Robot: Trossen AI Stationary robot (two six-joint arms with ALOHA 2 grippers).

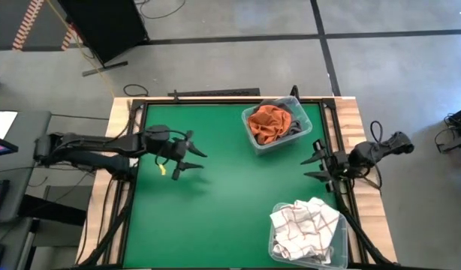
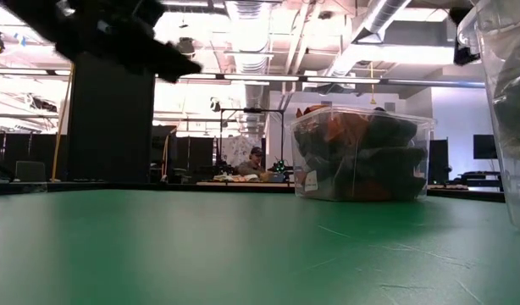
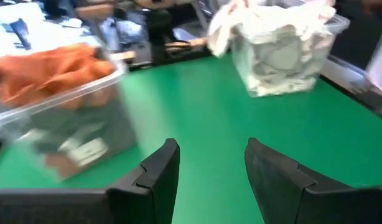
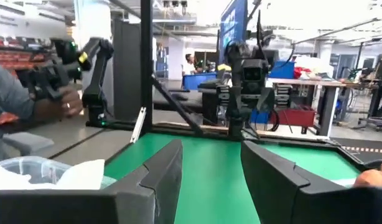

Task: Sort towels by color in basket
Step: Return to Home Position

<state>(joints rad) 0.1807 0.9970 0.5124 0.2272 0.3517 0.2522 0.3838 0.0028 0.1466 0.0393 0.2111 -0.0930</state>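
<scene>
Rust-orange and dark grey towels [image 1: 271, 124] fill a clear plastic bin [image 1: 306, 138] at the back edge of the green table mat [image 1: 215, 210]. White, red-gridded towels [image 1: 305, 222] heap in a second clear bin [image 1: 273, 247] at the mat's front right corner. The left gripper [image 1: 197, 159] hovers over the mat's left side with its jaws partly open. The right gripper [image 1: 307, 169] sits at the mat's right edge, also partly open.

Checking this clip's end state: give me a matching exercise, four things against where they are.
1 orange towel
2 white grid-lined towel
3 left end effector
4 right end effector

A open, at the table's right edge
B edge bin, with a dark grey towel
C open, over the mat's left half
D corner bin

Pairs: 1-B, 2-D, 3-C, 4-A
</scene>
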